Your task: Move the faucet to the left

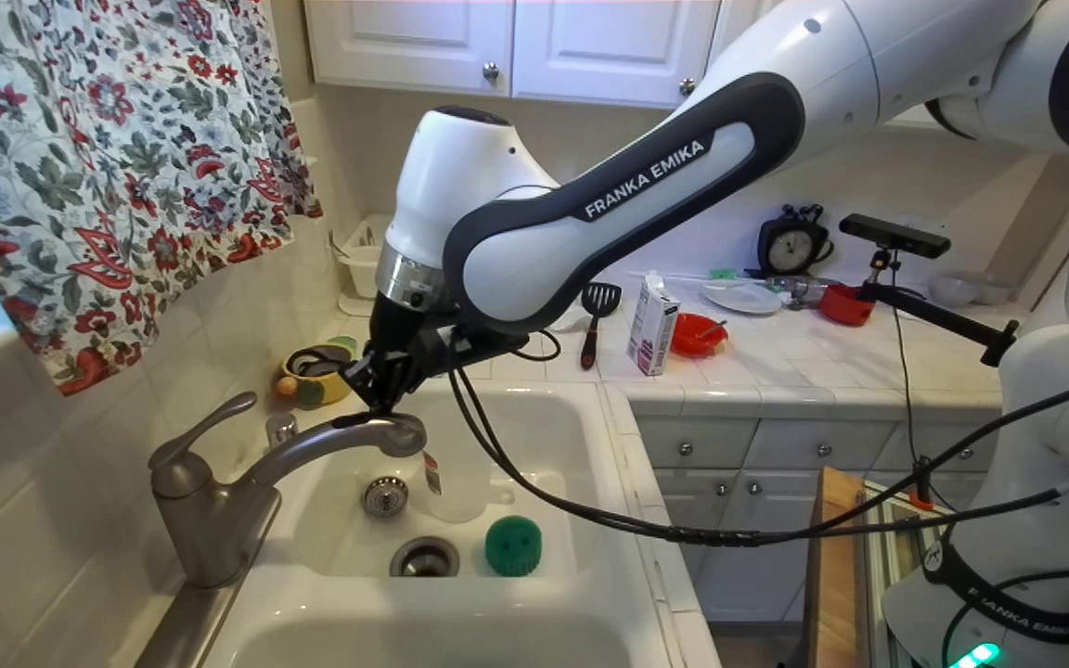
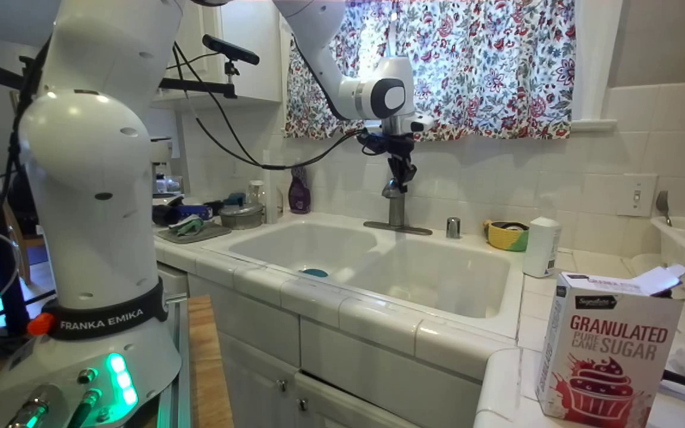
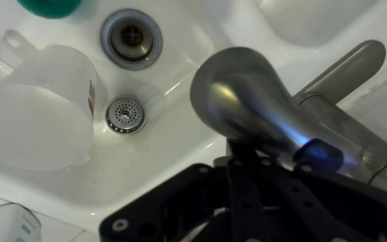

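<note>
The brushed grey metal faucet point(image 1: 298, 455) stands at the wall behind the sink, its spout reaching out over the basin that holds the jug. It also shows in an exterior view point(image 2: 397, 211) and large in the wrist view point(image 3: 264, 104), with its lever handle point(image 3: 346, 70). My gripper point(image 1: 379, 404) points down at the spout near its outlet end, on the yellow pot's side. In the wrist view the fingers point(image 3: 244, 148) are together beside the spout, with the spout not between them. The fingertips are dark and partly hidden; they look in contact with the spout.
The white sink point(image 2: 372, 238) has two basins. A translucent jug point(image 3: 55, 111) and a green scrubber point(image 1: 513, 547) lie in one. A chrome cap point(image 2: 453, 227), yellow pot point(image 2: 506, 236) and white bottle point(image 2: 541, 246) stand near the faucet. A sugar box point(image 2: 610, 351) stands on the counter.
</note>
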Motion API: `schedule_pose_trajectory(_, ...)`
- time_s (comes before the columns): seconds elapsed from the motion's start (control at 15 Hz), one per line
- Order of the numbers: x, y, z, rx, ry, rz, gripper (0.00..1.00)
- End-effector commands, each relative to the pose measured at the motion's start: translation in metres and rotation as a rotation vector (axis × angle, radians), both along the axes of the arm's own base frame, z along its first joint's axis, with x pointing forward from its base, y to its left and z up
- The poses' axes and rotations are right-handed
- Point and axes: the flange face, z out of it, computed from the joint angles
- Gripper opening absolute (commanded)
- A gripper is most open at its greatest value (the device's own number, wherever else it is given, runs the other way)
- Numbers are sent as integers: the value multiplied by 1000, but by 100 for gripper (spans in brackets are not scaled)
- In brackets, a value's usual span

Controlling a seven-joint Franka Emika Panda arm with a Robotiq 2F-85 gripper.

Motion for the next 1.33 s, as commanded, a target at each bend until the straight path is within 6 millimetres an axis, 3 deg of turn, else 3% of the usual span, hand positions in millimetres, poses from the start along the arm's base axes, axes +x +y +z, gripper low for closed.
schedule_pose_trajectory(0.0,-20,15,-2,26,86,64,0)
schedule_pose_trajectory(0.53,-45,40,-7,124,202,184,0)
schedule_pose_trajectory(1.27,-74,68,-24,323,230,279,0)
